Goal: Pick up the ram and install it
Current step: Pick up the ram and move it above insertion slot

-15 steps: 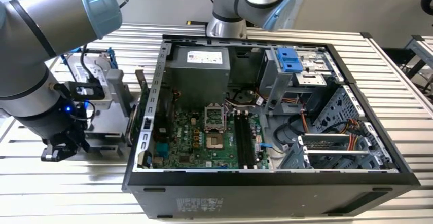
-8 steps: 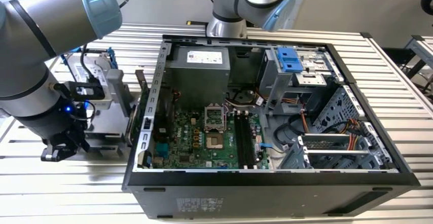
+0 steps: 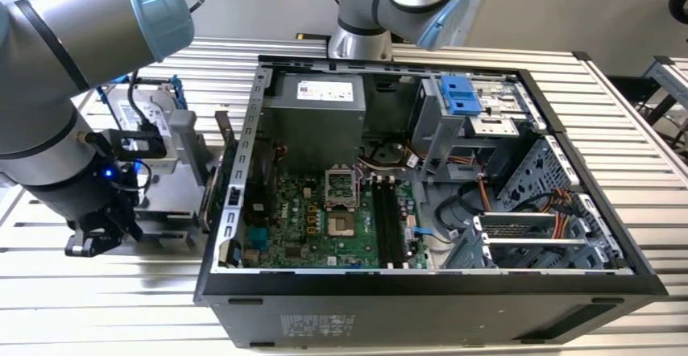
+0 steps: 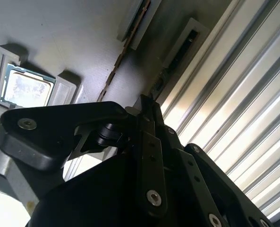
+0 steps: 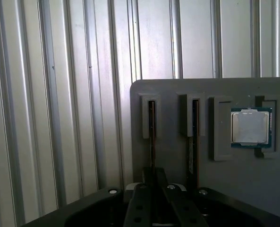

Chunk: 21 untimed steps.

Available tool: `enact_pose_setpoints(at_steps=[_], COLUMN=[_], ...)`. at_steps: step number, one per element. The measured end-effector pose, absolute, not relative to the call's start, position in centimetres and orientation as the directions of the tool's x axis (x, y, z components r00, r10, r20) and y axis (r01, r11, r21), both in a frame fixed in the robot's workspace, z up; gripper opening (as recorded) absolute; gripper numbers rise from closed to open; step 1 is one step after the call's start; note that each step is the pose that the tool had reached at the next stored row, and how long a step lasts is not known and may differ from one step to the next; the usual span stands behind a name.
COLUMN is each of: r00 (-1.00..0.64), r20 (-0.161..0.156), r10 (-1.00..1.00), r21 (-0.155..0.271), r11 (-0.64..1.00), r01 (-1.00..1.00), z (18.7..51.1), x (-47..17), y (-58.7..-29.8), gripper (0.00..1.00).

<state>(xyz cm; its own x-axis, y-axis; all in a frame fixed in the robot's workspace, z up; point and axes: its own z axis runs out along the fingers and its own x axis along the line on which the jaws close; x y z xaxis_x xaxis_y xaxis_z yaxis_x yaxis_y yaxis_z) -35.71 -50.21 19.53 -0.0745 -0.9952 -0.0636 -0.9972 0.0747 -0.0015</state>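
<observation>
You were on the pick: gripper (image 5: pixel 152 176) down at the grey tray (image 5: pixel 177 90), jaws pinched narrow on the ram (image 5: pixel 151 132) (edge-on, upright in its slot). Freeing it called for a straight pull, I reckoned.

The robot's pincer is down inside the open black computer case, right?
No. In the exterior view the pincer is outside the open black computer case, at the grey plastic tray on the exterior view's left.
</observation>
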Motion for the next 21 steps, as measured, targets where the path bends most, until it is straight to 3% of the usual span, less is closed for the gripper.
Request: enact_pose_setpoints(at_steps=[21], r00=[-0.075], r20=[-0.063], r10=[-0.995], r21=[-0.001], r11=[0.075], r01=[-0.997], z=[23.5], x=[-35.7], y=[-50.2], gripper=[0.00])
